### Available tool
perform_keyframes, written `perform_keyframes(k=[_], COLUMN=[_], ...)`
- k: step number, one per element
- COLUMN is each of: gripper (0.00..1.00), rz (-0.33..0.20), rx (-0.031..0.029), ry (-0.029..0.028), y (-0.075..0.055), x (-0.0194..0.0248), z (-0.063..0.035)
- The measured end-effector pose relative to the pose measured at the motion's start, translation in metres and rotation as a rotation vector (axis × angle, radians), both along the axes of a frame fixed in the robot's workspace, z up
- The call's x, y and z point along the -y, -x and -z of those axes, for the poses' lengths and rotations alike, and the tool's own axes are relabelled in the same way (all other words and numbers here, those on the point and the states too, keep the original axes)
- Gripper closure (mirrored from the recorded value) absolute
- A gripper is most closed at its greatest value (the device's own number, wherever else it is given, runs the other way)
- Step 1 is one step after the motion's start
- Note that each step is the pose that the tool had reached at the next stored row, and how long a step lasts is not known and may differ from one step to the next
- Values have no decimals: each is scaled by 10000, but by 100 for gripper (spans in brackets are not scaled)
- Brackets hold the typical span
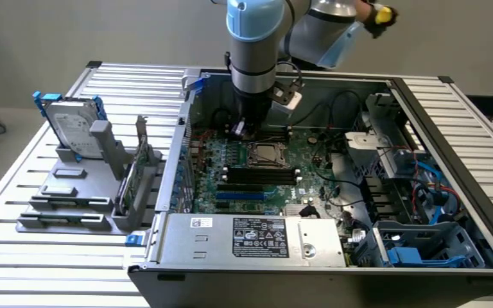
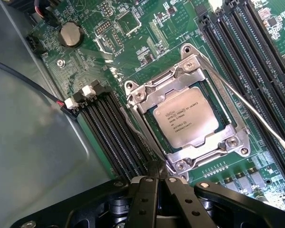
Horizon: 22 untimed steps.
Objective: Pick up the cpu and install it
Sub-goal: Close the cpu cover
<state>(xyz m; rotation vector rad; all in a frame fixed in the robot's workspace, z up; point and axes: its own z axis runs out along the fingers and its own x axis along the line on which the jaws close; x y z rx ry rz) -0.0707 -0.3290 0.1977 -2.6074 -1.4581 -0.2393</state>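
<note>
One question, says the trainee: where is the cpu [image 2: 192, 117] right now?

Technician: Seated in the socket frame [image 2: 205, 151] on the motherboard [image 2: 133, 52], silver lid up. In the exterior view that is the middle of the frame, inside the open computer case [image 1: 400, 86].

Trainee: And the gripper [image 2: 158, 180]?

Technician: Low over the board, just beside a corner of the socket. The fingers [image 2: 146, 202] are pressed together, and the end of a thin retention lever [image 2: 143, 135] runs right up to their tips (whether they pinch it or only touch it, I cannot tell). A second lever [image 2: 256, 121] juts out past the opposite side of the frame.

Trainee: So the step in hand is the lever work?

Technician: That is my reading. To do it well, guide the lever along its own arc, keep the tips clear of the memory slots [image 2: 109, 137] next to it, and put no sideways push on the frame, since the chip must lie flat and square.

Trainee: Any writing?

Technician: Several lines of print on the lid. The first looks like Intel Xeon; the rest I will not vouch for. At the exterior view's lower middle, a black and white label [image 1: 261, 236] sits on the power supply [image 1: 203, 240], too small to read.
</note>
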Motion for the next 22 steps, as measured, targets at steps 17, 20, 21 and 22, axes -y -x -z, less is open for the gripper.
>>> perform_keyframes(k=[17,20,21,22], gripper=[89,89,89,89], rz=[60,70,74,78], rx=[0,0,0,0], ry=[1,1,1,1], y=[-62,-76,-81,-86], x=[0,0,0,0], z=[0,0,0,0])
